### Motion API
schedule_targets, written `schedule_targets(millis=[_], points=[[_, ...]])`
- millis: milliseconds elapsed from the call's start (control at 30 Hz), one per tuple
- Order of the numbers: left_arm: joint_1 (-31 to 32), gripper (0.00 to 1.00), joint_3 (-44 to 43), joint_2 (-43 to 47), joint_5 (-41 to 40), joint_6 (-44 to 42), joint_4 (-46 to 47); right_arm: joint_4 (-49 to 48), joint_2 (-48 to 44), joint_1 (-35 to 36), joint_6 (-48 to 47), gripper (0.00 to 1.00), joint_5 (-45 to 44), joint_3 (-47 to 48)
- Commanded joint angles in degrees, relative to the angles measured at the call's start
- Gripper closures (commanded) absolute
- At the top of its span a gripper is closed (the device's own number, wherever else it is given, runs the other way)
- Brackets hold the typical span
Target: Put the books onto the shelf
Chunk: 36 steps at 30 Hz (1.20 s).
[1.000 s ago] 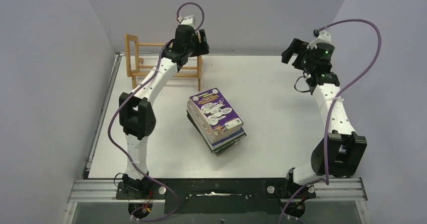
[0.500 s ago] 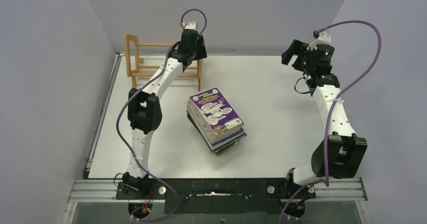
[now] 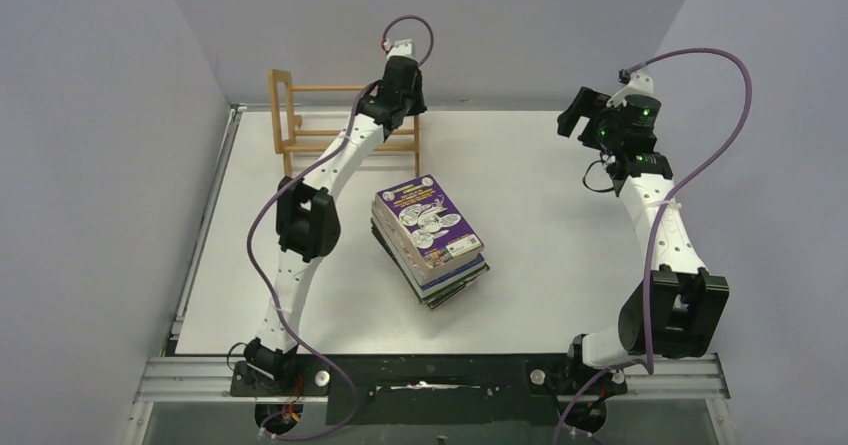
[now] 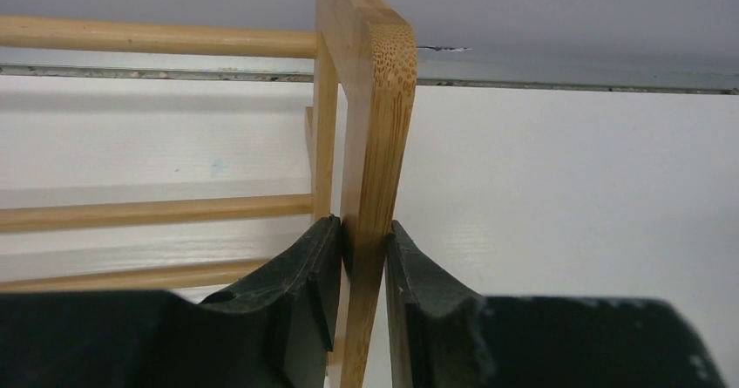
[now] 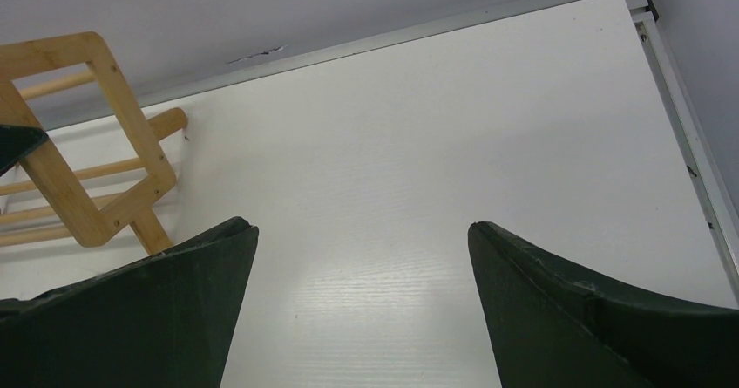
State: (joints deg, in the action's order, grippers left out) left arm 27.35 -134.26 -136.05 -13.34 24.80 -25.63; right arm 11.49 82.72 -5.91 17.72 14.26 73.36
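Note:
The books (image 3: 430, 235) lie in a slanted stack at the table's middle, a purple cartoon cover on top. The shelf (image 3: 300, 115), a light-wood rack of dowel rails, stands at the far left by the back wall. My left gripper (image 3: 404, 105) is at its right end frame. In the left wrist view this gripper (image 4: 362, 240) is shut on the upright post of the shelf (image 4: 375, 100), one pad on each side. My right gripper (image 3: 578, 113) hangs high at the far right, open (image 5: 362, 231) over bare table, holding nothing. The shelf (image 5: 61, 170) shows at that view's left.
A metal rail (image 3: 205, 225) runs along the table's left edge, and grey walls close in on three sides. The arm bases sit on the black bar (image 3: 430, 375) at the near edge.
My left arm moved right and down, and its jaws closed on the shelf's right end post. The shelf slid a little to the right. The right arm barely moved.

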Motion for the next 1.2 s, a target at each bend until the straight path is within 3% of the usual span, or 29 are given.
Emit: schedule_targets(millis=[0,233,367,500,533,567,600,633,733,833,967,1167], points=[[4.16,0.87,-7.99,-2.19,0.23,2.25,2.55,-0.59,-3.14,-0.02,-0.61,0.02,-1.78,-0.02],[8.73,1.0,-9.51,-4.7,-3.17,5.34,5.87,-0.02,-5.09,-0.64,0.47,0.02,-6.2,-1.49],[11.56,1.0,-9.53,-5.57,-6.03,7.25,8.2,0.53,-5.31,-0.77,1.03,0.02,-7.84,-1.66],[13.39,1.0,-10.09,-6.22,-6.19,8.14,9.22,0.43,-4.75,-0.81,0.92,0.02,-3.93,-1.49],[13.47,0.95,-10.07,-6.06,-6.63,8.23,8.8,0.39,-4.47,-0.82,0.85,0.02,-2.57,-1.35],[13.43,0.84,-9.83,-5.33,-7.19,8.2,8.4,0.26,-4.22,-0.65,0.83,0.02,-1.04,-1.19],[13.31,0.63,-9.02,-4.54,-7.81,7.78,8.22,0.21,-3.85,-0.33,0.83,0.02,0.26,-0.97],[13.15,0.5,-8.18,-3.44,-8.63,7.4,8.01,0.2,-3.47,0.14,0.83,0.02,1.37,-0.64],[12.25,0.27,-4.91,0.93,-10.19,6.32,8.28,1.61,-1.07,3.0,-0.14,0.02,2.04,1.66],[10.63,0.21,-1.27,6.52,-12.0,5.2,8.46,5.06,2.39,7.76,-1.81,0.02,-0.81,6.74],[5.92,0.2,4.84,15.01,-12.41,4.16,8.75,8.12,7.95,13.69,-1.07,0.0,-2.9,12.42],[-2.6,0.27,19.22,30.08,-8.81,4.19,10.58,9.3,16.24,20.43,0.97,0.02,-5.94,20.09]])
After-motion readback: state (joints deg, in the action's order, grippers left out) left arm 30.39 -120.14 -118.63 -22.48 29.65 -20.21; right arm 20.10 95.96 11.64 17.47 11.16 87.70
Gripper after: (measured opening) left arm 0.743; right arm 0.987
